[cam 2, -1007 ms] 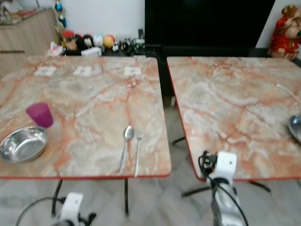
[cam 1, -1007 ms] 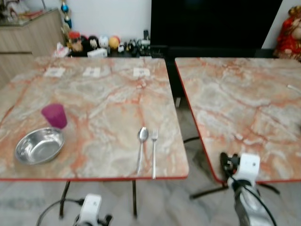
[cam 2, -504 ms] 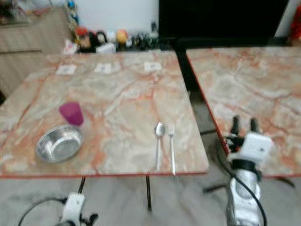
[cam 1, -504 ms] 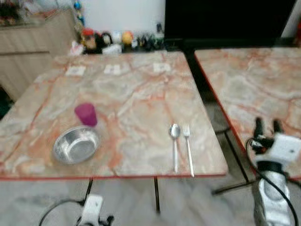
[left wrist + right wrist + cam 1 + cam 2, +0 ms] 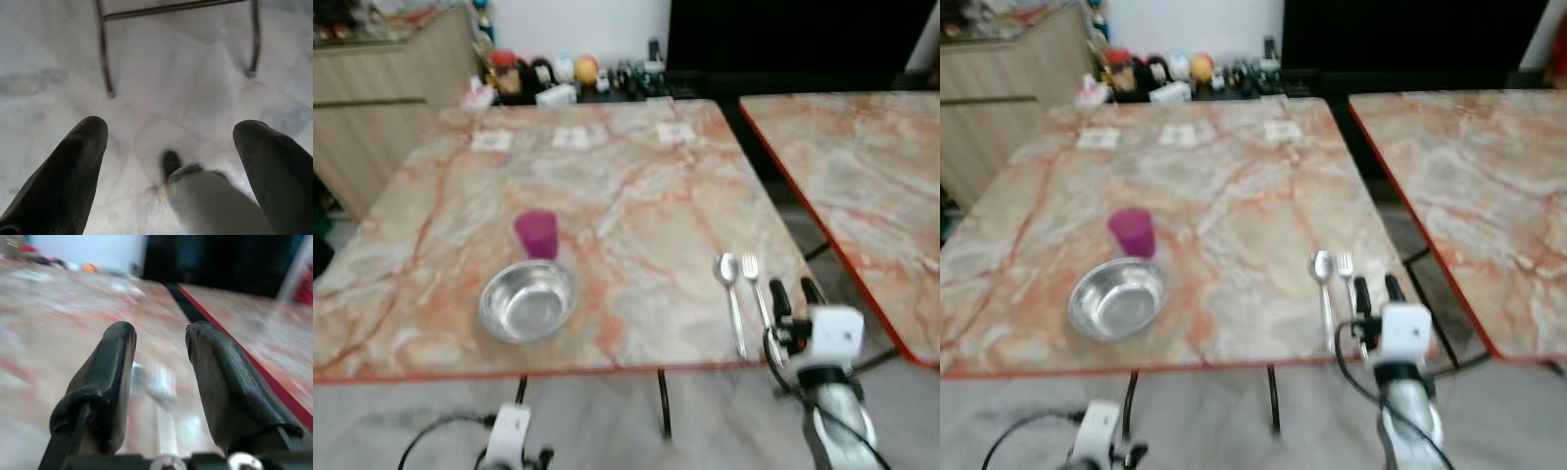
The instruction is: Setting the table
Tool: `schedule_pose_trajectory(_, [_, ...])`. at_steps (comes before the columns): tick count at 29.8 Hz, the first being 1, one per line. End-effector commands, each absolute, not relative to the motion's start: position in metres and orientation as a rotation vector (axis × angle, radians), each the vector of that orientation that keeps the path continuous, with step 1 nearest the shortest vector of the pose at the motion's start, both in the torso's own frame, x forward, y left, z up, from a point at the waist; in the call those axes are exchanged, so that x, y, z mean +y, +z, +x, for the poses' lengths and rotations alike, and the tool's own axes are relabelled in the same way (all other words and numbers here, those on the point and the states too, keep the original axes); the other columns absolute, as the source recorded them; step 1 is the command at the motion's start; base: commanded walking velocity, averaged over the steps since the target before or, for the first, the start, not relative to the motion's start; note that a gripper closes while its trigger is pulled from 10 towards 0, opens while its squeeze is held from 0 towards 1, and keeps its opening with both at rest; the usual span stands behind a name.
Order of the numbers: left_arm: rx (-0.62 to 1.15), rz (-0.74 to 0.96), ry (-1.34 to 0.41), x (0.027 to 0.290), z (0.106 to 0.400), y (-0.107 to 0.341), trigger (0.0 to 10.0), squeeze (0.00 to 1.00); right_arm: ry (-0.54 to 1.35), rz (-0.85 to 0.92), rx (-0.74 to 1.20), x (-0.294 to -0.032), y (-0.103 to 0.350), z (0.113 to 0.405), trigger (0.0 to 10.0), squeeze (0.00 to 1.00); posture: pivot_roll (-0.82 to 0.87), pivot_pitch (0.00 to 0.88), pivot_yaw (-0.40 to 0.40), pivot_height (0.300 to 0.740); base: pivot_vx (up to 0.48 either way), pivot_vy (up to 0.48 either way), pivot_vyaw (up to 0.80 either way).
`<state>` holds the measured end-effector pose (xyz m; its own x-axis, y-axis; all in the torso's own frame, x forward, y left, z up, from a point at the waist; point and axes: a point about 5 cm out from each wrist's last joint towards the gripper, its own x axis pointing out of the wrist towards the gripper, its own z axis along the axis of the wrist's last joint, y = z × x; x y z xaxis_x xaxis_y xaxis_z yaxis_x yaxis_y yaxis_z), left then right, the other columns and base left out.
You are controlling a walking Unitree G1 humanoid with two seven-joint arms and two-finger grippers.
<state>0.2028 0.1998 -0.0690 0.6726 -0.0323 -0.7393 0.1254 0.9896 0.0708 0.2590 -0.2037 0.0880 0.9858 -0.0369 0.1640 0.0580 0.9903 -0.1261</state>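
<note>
Left gripper [image 5: 171,161] hangs low below the counter edge, pointed at the pale floor [image 5: 186,78] and a dark metal leg frame [image 5: 102,58]; jaws wide apart, holding nothing. Right gripper [image 5: 793,291] is raised at the near right edge of the marble counter [image 5: 636,186], jaws apart with a clear gap, nothing between them, fingertips [image 5: 120,335] aimed over the cutlery. Fork [image 5: 756,294] and spoon [image 5: 731,299] lie side by side, just beside the right gripper, handles toward the near edge; right wrist view shows them blurred. Steel bowl [image 5: 527,300] sits left of centre, near the front edge. Purple cup [image 5: 537,234] stands upright just behind the bowl, nearly touching. Three white cards [image 5: 572,136] line the far edge. Second counter [image 5: 862,166] to the right, apart. Small figurines [image 5: 558,73] along the far wall, wooden cabinet [image 5: 382,108] far left.
</note>
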Motion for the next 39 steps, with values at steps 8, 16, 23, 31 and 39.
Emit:
schedule_pose_trajectory(8, [0.856,0.131,-0.068,0.209,0.196,-0.072,10.0,0.0,-0.002,-0.097,-0.163,-0.191,0.094,0.263,10.0,0.0,0.03,0.0,-0.019,0.74,0.0,0.347,0.0])
schedule_pose_trajectory(16, [0.856,0.129,-0.066,0.208,0.196,-0.072,10.0,0.0,0.01,-0.099,-0.157,-0.187,0.096,0.263,10.0,0.0,0.03,0.0,-0.016,0.74,0.0,0.347,0.0])
schedule_pose_trajectory(23, [0.854,0.13,-0.058,0.21,0.196,-0.071,10.0,0.0,0.029,-0.104,-0.154,-0.183,0.096,0.265,10.0,0.0,0.03,0.0,-0.015,0.74,0.0,0.348,0.0])
schedule_pose_trajectory(31, [0.845,0.137,-0.057,0.211,0.198,-0.07,10.0,0.0,0.04,-0.085,-0.151,-0.179,0.098,0.265,10.0,0.57,0.03,0.0,-0.01,0.74,0.0,0.0,0.0])
schedule_pose_trajectory(39, [0.851,0.141,-0.061,0.213,0.196,-0.07,10.0,0.0,-0.076,-0.003,-0.128,-0.192,0.095,0.258,10.0,1.0,0.03,0.0,-0.011,0.74,0.0,0.0,0.0])
